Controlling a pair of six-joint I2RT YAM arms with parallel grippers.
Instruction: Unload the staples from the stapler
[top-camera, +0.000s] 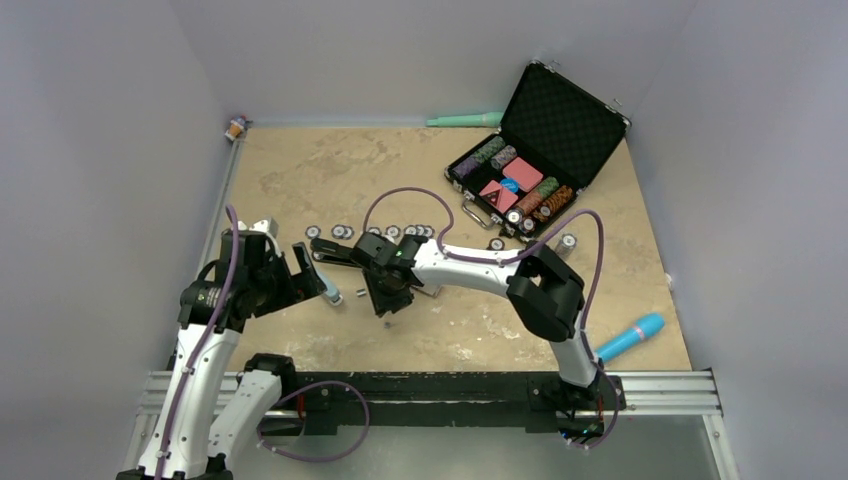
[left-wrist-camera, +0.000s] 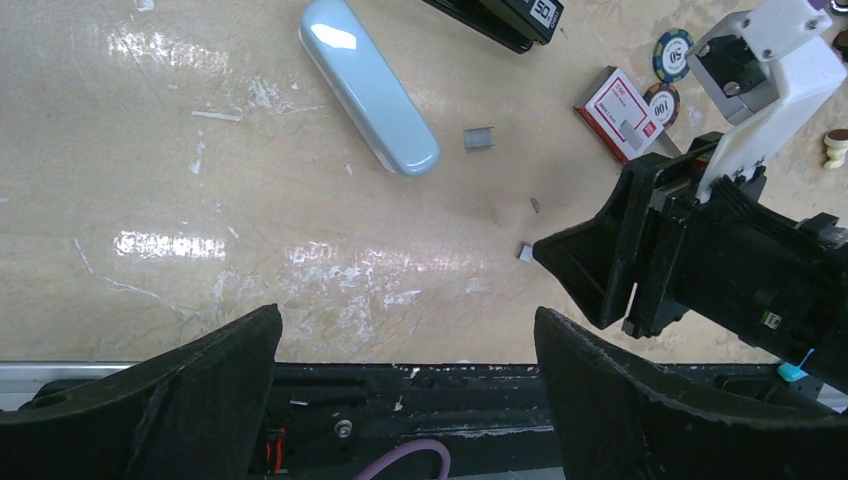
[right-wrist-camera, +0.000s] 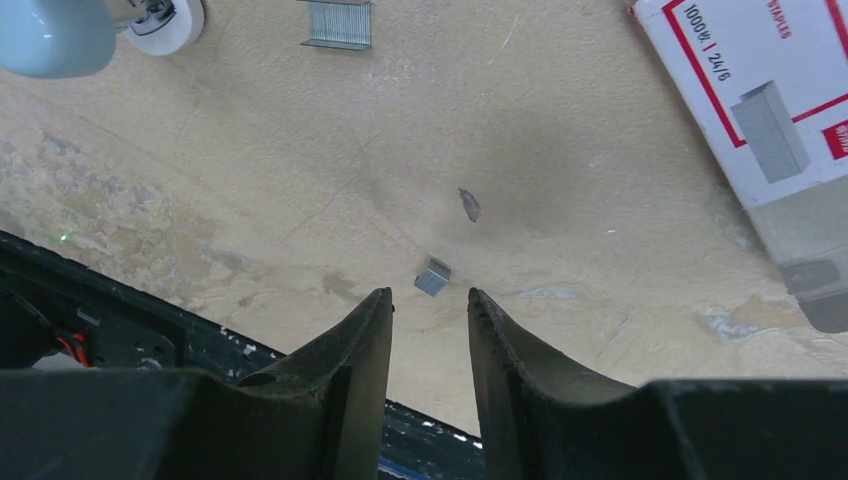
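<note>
Currently: the right pincer (right-wrist-camera: 430, 300) points down at the worktop (top-camera: 300, 170). Its jaws are narrow, with a slim gap between them and nothing in it. The left pincer (left-wrist-camera: 407, 320) is wide and holds nothing. It hangs over the left part of the worktop.

Task items:
- The stapler (top-camera: 335, 250) lies on the worktop beyond both pincers, its long axis roughly across the top view. No pincer touches it.
- A staple strip (right-wrist-camera: 338, 24) lies loose on the worktop, near the rounded end of the pale blue block (left-wrist-camera: 368, 85). Its long axis runs side to side in the right wrist view.
- A small staple piece (right-wrist-camera: 432, 277) lies apart from the strip, closer to the near edge.

Key relation: in the right wrist view, the small staple piece sits just ahead of the right pincer's fingertips (right-wrist-camera: 375, 305) and in line with the gap. It is slightly skewed to the jaws and too short to read a clear long axis. Whether the tips touch the worktop, I cannot tell.

The right arm is plainly nearer, and the left is well apart from the piece.

Judgement: the stapler looks already emptied and loose staples are being collected. The next move is probably a small push forward and down, then a close on the piece. Risk: a piece this flat may slip out from the tips.

The staples box (right-wrist-camera: 760, 100) lies to the side, clear of the approach.
</note>
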